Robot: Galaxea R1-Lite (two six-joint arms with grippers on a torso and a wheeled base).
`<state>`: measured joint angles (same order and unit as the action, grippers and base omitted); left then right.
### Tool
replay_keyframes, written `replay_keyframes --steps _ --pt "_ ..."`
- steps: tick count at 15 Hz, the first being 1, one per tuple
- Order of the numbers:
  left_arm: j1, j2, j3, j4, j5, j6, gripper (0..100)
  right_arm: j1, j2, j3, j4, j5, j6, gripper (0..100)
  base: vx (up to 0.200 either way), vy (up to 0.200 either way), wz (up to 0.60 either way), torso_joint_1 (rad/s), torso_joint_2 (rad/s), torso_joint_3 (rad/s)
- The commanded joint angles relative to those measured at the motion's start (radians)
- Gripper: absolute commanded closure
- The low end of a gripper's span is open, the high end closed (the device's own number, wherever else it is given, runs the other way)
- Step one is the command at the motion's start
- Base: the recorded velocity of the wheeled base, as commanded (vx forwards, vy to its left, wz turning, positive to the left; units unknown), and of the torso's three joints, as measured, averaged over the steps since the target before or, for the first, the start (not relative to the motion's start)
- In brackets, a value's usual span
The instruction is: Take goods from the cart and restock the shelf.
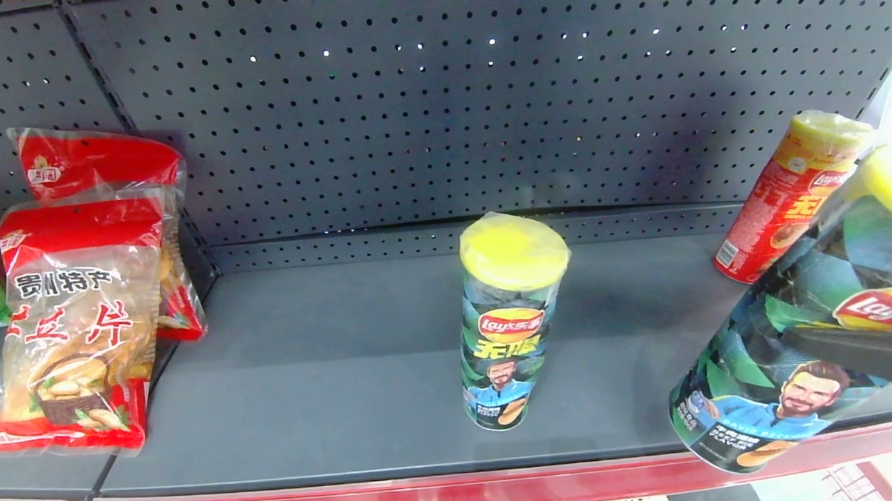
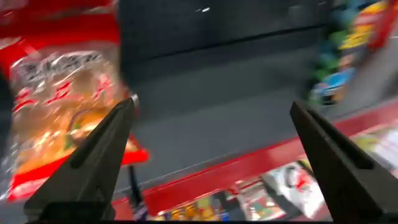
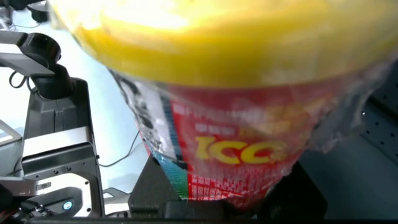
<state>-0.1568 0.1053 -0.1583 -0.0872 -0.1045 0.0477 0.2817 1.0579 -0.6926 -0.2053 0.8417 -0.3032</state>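
A green chips can (image 1: 511, 322) with a yellow lid stands upright in the middle of the dark shelf (image 1: 331, 373). A second green can (image 1: 783, 357) hangs tilted over the shelf's front right corner, with my right gripper (image 1: 853, 344) shut on it. The right wrist view shows that held can (image 3: 236, 124) close up, yellow lid on top, between the gripper (image 3: 230, 202) fingers. My left gripper (image 2: 212, 106) is open with nothing in it, in front of the shelf (image 2: 211, 118) between the bags (image 2: 59, 106) and the standing can (image 2: 329, 74).
Red bags of potato snacks (image 1: 77, 323) stand at the shelf's left end. A red can (image 1: 785, 194) with a yellow lid stands at the back right, leaning. A perforated panel (image 1: 441, 110) closes the back. The shelf's red front lip (image 1: 425, 496) runs along the near edge.
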Motion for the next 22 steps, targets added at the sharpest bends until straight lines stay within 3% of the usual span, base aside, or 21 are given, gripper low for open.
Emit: replay_keyframes --steps 1,2,3,4,5,6,7,8,10,13,16,18,22 --pt "0.002 -0.006 0.137 -0.057 0.117 0.000 0 -0.001 -0.007 0.001 0.000 0.000 -0.001 100 0.000 0.000 0.00 0.000 0.00 0.000" --pt "0.010 -0.006 0.146 -0.085 0.197 -0.023 0 -0.001 -0.010 0.008 0.001 0.002 0.001 100 0.000 0.000 0.00 0.000 0.00 0.000" --pt "0.080 -0.004 0.118 -0.065 0.192 -0.037 0 -0.001 -0.007 0.013 0.000 0.004 0.001 100 0.000 0.000 0.00 0.000 0.00 0.000" --pt "0.115 -0.004 0.108 -0.040 0.184 -0.037 0 -0.001 -0.004 0.013 0.000 0.004 0.001 100 0.000 0.000 0.00 0.000 0.00 0.000" --pt "0.164 -0.022 0.105 0.009 0.138 -0.031 0 0.004 -0.001 0.008 0.000 0.005 0.001 100 0.000 0.000 0.00 0.000 0.00 0.000" --pt "0.166 -0.044 0.131 0.011 0.120 -0.026 0 0.005 -0.001 0.007 0.000 0.005 0.001 100 0.000 0.000 0.00 0.000 0.00 0.000" --pt "0.155 -0.105 0.157 0.106 0.114 -0.038 0 0.007 -0.006 0.013 0.000 0.005 0.003 100 0.000 0.000 0.00 0.000 0.00 0.000" --pt "0.155 -0.105 0.151 0.115 0.114 -0.040 0 0.007 -0.007 0.019 0.001 0.005 0.003 100 0.000 0.000 0.00 0.000 0.00 0.000" --pt "0.155 -0.105 0.157 0.090 0.144 -0.037 0 0.007 -0.001 0.019 0.001 -0.001 0.004 100 0.000 0.000 0.00 0.000 0.00 0.000" --pt "0.155 -0.105 0.155 0.090 0.146 -0.072 0 0.008 -0.001 0.024 0.003 -0.003 0.004 100 0.000 0.000 0.00 0.000 0.00 0.000" --pt "0.155 -0.105 0.155 0.090 0.144 -0.069 0 0.007 0.067 0.021 0.001 -0.027 0.004 100 0.000 0.000 0.00 0.000 0.00 0.000" --pt "0.155 -0.105 0.155 0.090 0.146 -0.071 0 0.007 0.132 -0.028 -0.002 -0.084 0.004 100 0.000 0.000 0.00 0.000 0.00 0.000" --pt "0.154 -0.105 0.155 0.090 0.144 -0.069 0 0.002 0.287 -0.203 -0.005 -0.085 0.022 100 0.000 0.000 0.00 0.000 0.00 0.000"
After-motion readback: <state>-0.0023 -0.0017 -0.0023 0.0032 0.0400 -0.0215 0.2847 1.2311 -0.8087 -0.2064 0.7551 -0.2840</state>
